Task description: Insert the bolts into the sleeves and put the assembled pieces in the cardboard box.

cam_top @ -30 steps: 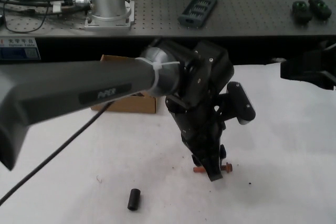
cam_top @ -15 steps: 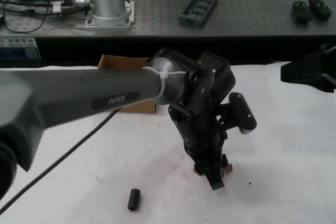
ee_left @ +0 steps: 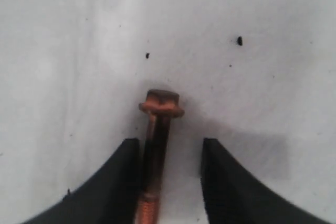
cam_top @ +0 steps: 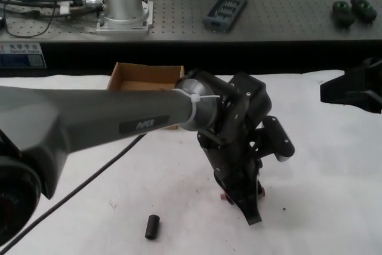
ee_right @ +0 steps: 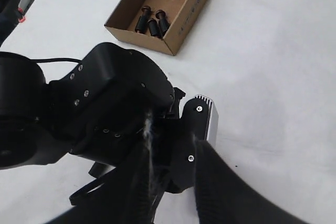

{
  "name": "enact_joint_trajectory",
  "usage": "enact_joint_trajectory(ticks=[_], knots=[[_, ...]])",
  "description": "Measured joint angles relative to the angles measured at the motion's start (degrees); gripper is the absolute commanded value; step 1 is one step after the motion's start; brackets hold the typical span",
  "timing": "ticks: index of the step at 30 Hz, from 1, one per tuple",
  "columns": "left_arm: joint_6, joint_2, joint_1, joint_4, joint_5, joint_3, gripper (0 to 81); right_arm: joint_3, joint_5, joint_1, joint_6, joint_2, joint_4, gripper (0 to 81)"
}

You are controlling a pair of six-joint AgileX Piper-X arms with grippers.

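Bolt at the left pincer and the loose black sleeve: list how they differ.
The bolt is copper-coloured; the sleeve is black. The bolt lies between the open fingers of the left pincer, against one of them; the sleeve lies apart, with nothing around it. Both rest on the white cloth, outside the cardboard box.

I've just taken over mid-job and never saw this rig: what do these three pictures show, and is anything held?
Two robot arms stand at a white bench. The high picture looks over it from behind: the grey left arm points down, the right arm is the dark shape at the side. The left wrist camera shows the left gripper open around a copper bolt lying on the bench. The right wrist camera looks past the left arm to the cardboard box holding three assembled pieces. A black sleeve lies loose. Nothing is held.
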Motion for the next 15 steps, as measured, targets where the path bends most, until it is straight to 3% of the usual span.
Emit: enact_joint_trajectory(ticks=[1,15], knots=[[-0.4,0.2,-0.2,-0.3,0.0,0.0,0.1,0.0,0.0,0.0,0.0,0.0,0.1,22.3],[-5.6,0.3,-0.5,-0.5,-4.3,-0.6,0.6,0.0,0.0,0.0,0.0,0.0,1.0,22.3]])
